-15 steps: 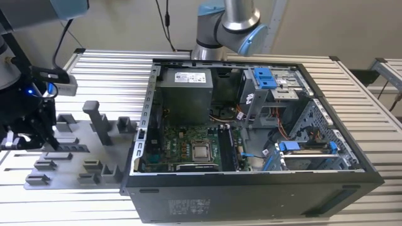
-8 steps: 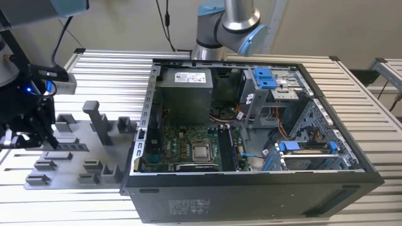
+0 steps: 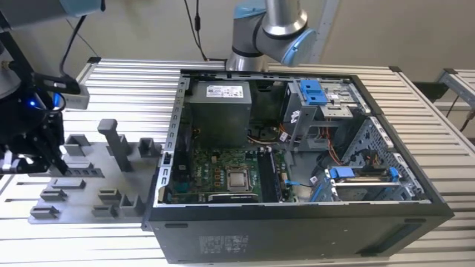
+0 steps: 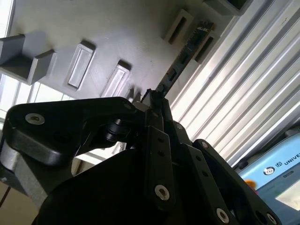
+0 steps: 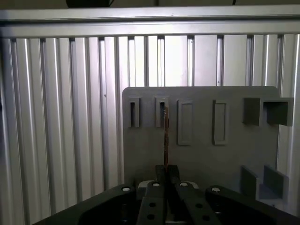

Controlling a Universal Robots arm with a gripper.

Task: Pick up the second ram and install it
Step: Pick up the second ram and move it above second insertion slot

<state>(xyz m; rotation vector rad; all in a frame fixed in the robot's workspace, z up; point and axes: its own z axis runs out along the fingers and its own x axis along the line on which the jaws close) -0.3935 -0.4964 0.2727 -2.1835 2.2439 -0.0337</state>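
The slatted table [image 3: 126, 78] carries everything. The biggest thing on it is the open case [image 3: 297, 233], which stands just beside the grey plate [image 3: 82, 197], on the exterior view's right of it. The gripper [image 3: 52, 164] hangs over the side of the plate away from the case, jaws clenched on the ram [image 5: 165, 140]. Both wrist views show the ram as a thin dark strip running from the grip towards a slot [image 5: 161, 112] on the plate. I cannot tell whether its far end sits in that slot or is clear of it. The ram looks light and stiff, but I judge it fragile: a bare board that would not stand bending or twisting, with smooth faces that could slide in a loose pinch. The safest hold is probably across its flat faces near the middle of the long top edge, so neither end droops, and well away from the contact edge. Each view adds something. The first wrist view looks straight along the ram's edge, so it shows how the ram lines up with the slot. The second wrist view takes it at a slant and shows small dark parts along its face. The exterior view shows where the plate lies against the case, with the long black sockets [image 3: 271, 175] deep inside, well apart from the plate.
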